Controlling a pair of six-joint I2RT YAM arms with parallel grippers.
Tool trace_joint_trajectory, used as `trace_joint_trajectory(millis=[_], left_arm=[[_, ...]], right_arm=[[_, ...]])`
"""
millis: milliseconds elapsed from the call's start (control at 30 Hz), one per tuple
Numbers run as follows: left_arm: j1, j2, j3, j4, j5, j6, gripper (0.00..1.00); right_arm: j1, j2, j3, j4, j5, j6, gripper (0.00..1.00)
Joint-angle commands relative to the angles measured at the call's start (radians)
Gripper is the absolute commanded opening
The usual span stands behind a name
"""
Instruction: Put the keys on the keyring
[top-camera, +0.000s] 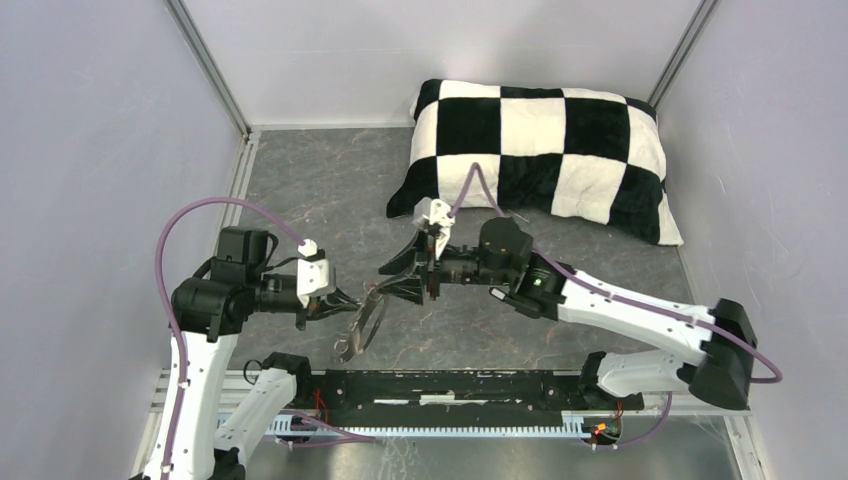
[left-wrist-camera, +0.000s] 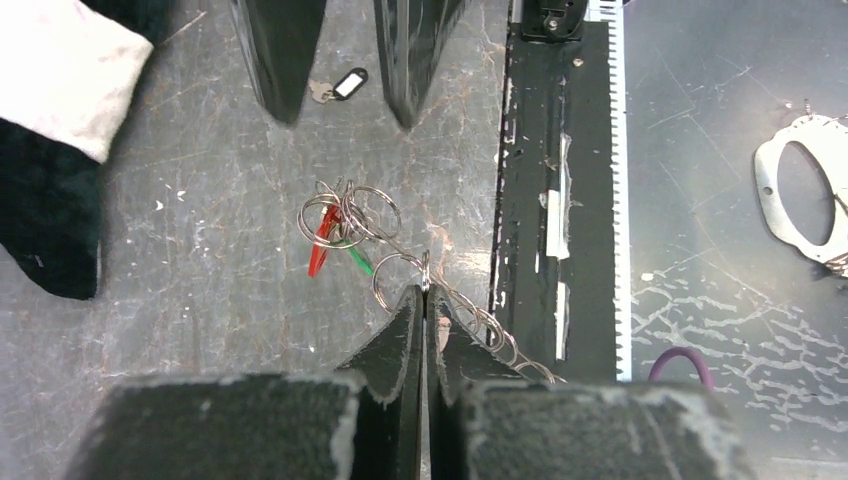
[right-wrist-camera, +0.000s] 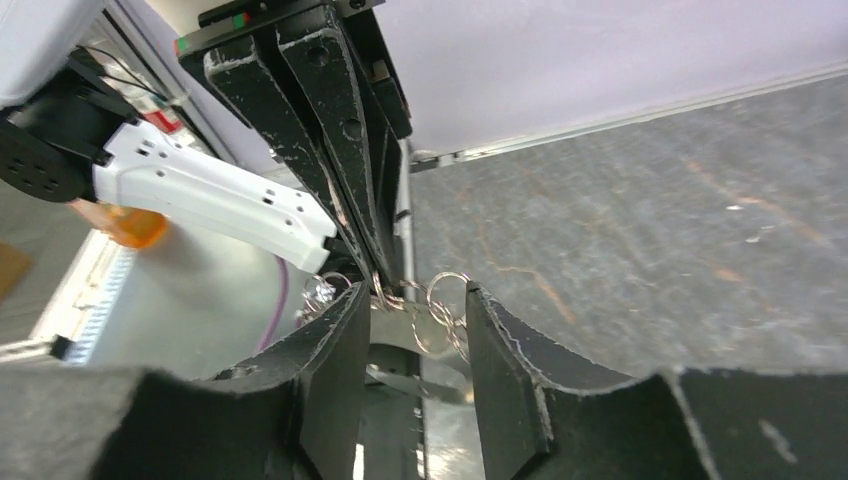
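Observation:
My left gripper (left-wrist-camera: 425, 292) is shut on one ring of a chain of steel rings (left-wrist-camera: 480, 325). A bunch of rings (left-wrist-camera: 350, 215) at the chain's far end carries the red tag (left-wrist-camera: 320, 250) and the green tag (left-wrist-camera: 357, 260) of two keys. A third key with a black oblong tag (left-wrist-camera: 348, 83) lies on the table. The right gripper (left-wrist-camera: 345, 122) is above it, open. In the right wrist view my right gripper (right-wrist-camera: 410, 300) is open around the rings (right-wrist-camera: 440, 300), opposite the left fingers (right-wrist-camera: 345, 150). The keyring (top-camera: 362, 325) hangs below both grippers; its slotted fob (left-wrist-camera: 800, 190) shows at the right of the left wrist view.
A black-and-white checked pillow (top-camera: 540, 150) lies at the back right of the table. The black rail (top-camera: 450, 385) with the arm bases runs along the near edge, a little nearer than the hanging fob. Grey walls close in the left, the right and the back.

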Motion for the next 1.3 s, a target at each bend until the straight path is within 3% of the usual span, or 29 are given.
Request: trace_joint_trajectory(millis=[0,100,233,333,567,767,967,1267], left_arm=[[-0.002,-0.045,0.01,0.048,0.053,0.103,0.02],[-0.002,-0.145,-0.035,0.093,0.044,0.315,0.02],[-0.002,-0.278,-0.116,0.326,0.065,0.318,0.02],[-0.002,-0.283,-0.1,0.339,0.105,0.374,0.02],[-0.002,-0.253,-0.039,0.339,0.18,0.331,0.02],[-0.002,-0.23,-0.018,0.339,0.213,0.3,0.02],[-0.002,-0.141,0.028,0.335,0.264,0.175,0.02],[-0.002,-0.048,0.027,0.403,0.327,-0.053,0.02]], right_arm=[[-0.002,-0.101,0.034,-0.16,0.069,-0.201,0.47],[-0.001,-0.147,0.015,-0.202,0.109,-0.258,0.49],[0.0,-0.148,0.025,-0.232,0.136,-0.277,0.49],[0.0,-0.136,0.045,-0.237,0.151,-0.261,0.49],[0.004,-0.205,0.034,-0.179,0.193,-0.258,0.54],[0.005,-0.219,0.11,-0.232,0.19,-0.297,0.55],[0.005,-0.236,0.147,-0.268,0.163,-0.369,0.55],[0.012,-0.208,0.227,-0.268,0.004,-0.404,0.5]])
